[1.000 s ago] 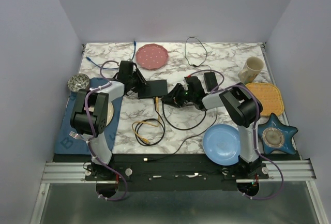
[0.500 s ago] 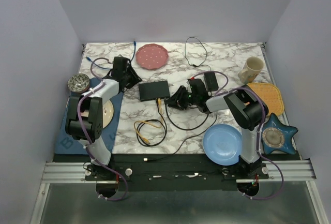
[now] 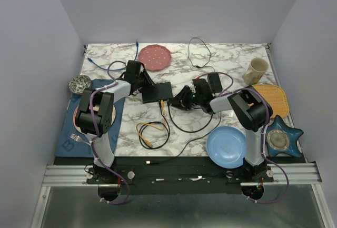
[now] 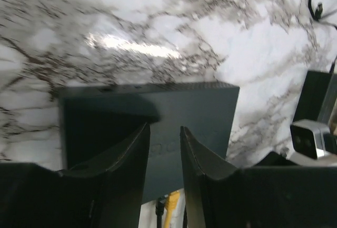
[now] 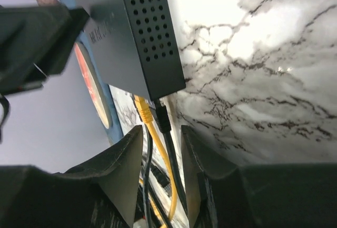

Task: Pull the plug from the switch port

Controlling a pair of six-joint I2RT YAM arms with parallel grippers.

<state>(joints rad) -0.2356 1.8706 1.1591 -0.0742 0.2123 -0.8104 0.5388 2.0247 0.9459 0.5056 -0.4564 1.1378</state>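
Bracketing plugs (image 5: 160, 113) at switch (image 5: 131, 33) edge, right end effector (image 5: 161, 132) ajar, marble (image 5: 253, 80) beyond

On my marble table (image 3: 231, 59) I see the switch (image 3: 157, 91), a pink plate (image 3: 155, 57), a mug (image 3: 256, 70), an orange mat (image 3: 269, 100), a coiled yellow cable (image 3: 150, 125), and a blue plate (image 3: 226, 146) near the front edge.

Switch (image 3: 157, 91): matt black casing, smooth top, one side wall punched with small vent holes.
Table (image 3: 231, 59): glossy marble-patterned top with bright glare.
Yellow cable (image 5: 146, 116): smooth, shiny plastic.
Blue plate (image 3: 225, 146), near right: glossy.
Orange mat (image 3: 271, 100), right: coarse woven cloth.
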